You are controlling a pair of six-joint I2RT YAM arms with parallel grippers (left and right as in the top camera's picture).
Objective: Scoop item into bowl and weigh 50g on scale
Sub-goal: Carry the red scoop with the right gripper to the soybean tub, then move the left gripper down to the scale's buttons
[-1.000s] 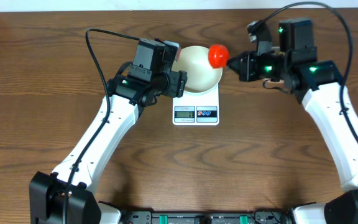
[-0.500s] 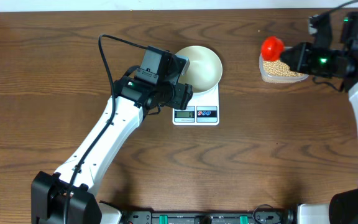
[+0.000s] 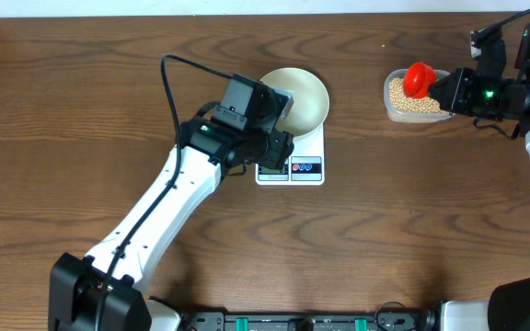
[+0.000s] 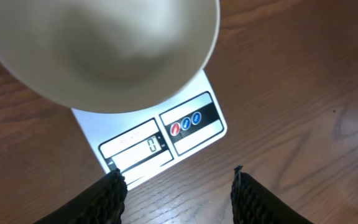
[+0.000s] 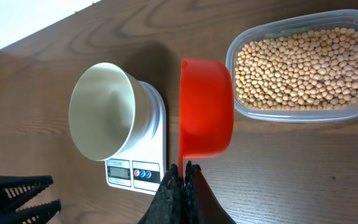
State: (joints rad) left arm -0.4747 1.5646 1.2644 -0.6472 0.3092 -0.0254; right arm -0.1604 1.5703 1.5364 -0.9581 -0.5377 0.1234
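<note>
- Beans [image 5: 303,68]: many, small, round, tan-beige. They fill a clear container [image 5: 328,114] with rounded corners at the far right of the wooden counter [image 3: 385,230].
- Bowl [image 3: 304,92]: round, cream-white, smooth. It stands on the scale [image 3: 313,147].
- Scale: flat, white, rectangular, with a grey display and coloured round buttons on the front edge. The display appears to read 0.
- Red scoop [image 5: 207,106]: round cup at the container's left end. Its handle is clamped in the right tool [image 5: 182,173].
- Left tool [image 4: 179,193]: fingers apart, holding nothing, over the left part of the scale.
</note>
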